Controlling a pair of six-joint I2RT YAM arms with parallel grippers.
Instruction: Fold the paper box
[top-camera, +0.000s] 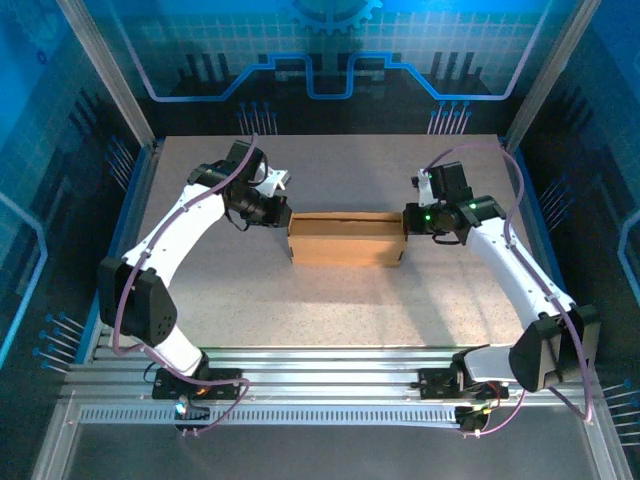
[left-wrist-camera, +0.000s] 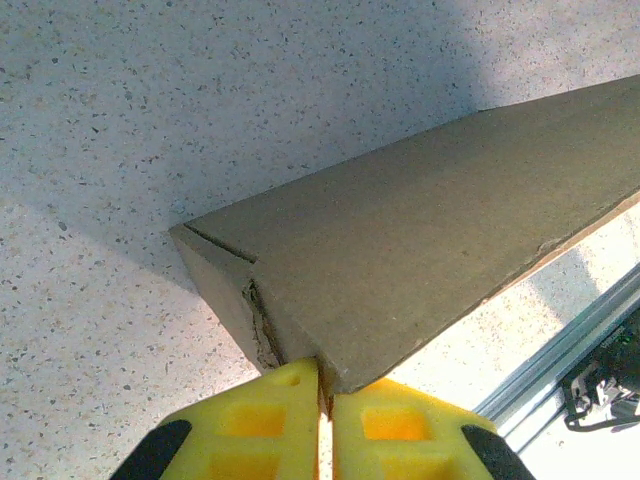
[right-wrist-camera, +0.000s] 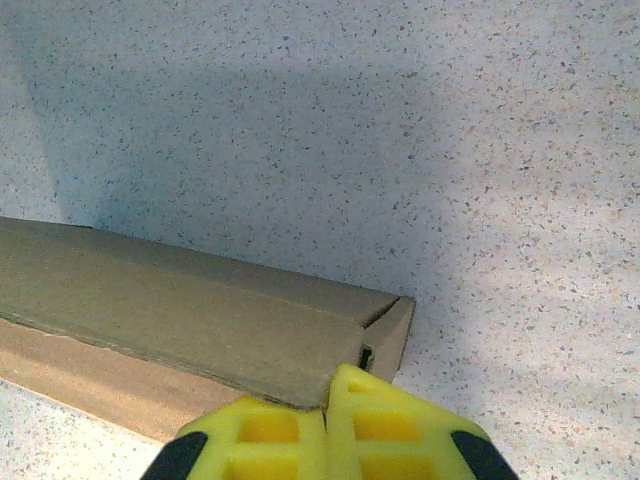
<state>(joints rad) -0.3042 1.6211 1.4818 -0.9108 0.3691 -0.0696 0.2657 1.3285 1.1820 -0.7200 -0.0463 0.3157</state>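
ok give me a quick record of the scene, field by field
item: paper box, plain brown cardboard, folded into a shallow box with the lid down
place: middle of the speckled table
left pincer: shut, tips at the corner of the box's left end
right pincer: shut, tips at the corner of the box's right end
grip: right one pinches cardboard, cannot tell whether the left one does
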